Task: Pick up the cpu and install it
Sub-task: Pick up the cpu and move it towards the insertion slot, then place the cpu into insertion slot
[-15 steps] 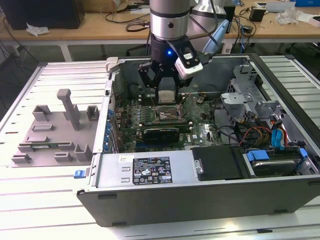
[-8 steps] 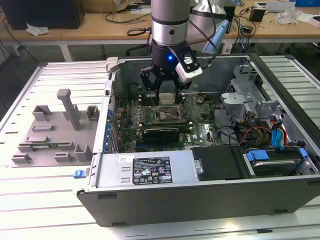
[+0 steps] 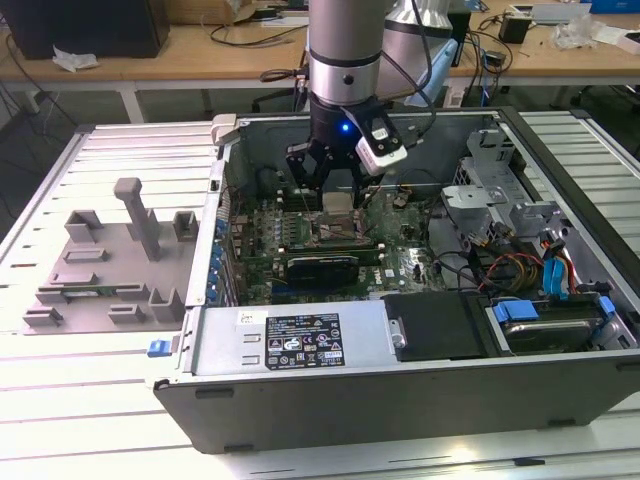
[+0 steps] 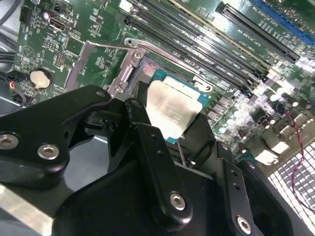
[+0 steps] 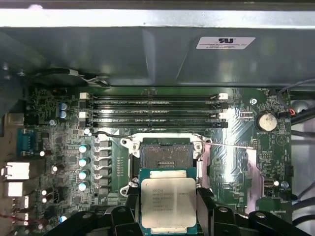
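Exterior view: we see the hand [image 3: 335, 195] down inside the open computer case [image 3: 300, 345], over the motherboard [image 3: 400, 262]. A grey tray [image 3: 100, 260] lies on the desk [image 3: 80, 400] at the exterior view's left.

Second wrist view: the black fingers [image 4: 147, 142] clamp the cpu [image 4: 173, 109] by two opposite edges, silvery top outward.

First wrist view: the gripped cpu [image 5: 167, 201] overlaps one edge of the open socket [image 5: 165, 155].
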Tool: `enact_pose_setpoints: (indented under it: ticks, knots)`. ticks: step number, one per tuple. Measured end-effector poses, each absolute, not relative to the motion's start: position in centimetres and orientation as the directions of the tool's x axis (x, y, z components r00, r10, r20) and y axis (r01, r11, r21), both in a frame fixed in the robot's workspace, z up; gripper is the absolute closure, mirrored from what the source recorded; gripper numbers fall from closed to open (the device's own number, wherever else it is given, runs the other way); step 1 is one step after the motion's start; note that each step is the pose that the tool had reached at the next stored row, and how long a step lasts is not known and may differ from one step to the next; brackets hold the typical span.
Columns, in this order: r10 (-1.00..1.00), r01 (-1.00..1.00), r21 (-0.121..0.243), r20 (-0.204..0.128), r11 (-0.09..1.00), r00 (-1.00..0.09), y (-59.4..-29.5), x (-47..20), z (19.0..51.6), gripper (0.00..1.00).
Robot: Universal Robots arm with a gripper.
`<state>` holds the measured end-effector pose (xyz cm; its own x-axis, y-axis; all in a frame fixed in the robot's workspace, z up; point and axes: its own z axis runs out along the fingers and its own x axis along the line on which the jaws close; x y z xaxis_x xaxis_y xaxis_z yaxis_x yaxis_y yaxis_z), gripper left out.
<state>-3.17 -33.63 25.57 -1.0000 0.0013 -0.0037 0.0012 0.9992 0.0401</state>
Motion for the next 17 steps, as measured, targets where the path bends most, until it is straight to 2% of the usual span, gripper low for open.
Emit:
enact_pose_setpoints:
  ticks: [17]
  knots:
    - [0.005, 0.005, 0.04, -0.004, 0.999, -1.0, -33.61, -3.08, 25.52, 0.45]
